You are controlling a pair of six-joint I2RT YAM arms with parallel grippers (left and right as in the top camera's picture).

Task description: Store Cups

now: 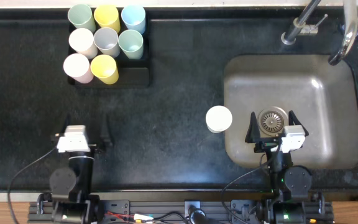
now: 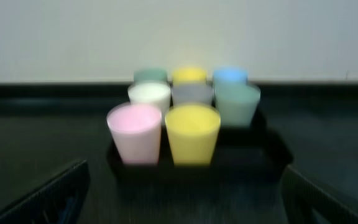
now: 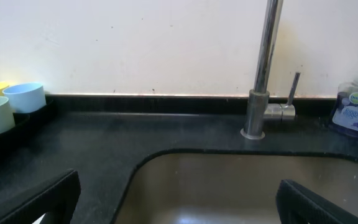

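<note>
1. White cup [image 1: 219, 118]: mid-frame on your tabletop [image 1: 166, 137], just left of your right hand [image 1: 271, 119], which is released.
2. Tray [image 1: 138, 76] of cups [image 1: 106, 42]: upper left of frame, up-frame from your released left hand [image 1: 86, 126].

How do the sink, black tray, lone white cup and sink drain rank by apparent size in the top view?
1. sink
2. black tray
3. white cup and drain: these look about alike, and the cup's rim sits nearer the camera, so I won't rank them.
</note>
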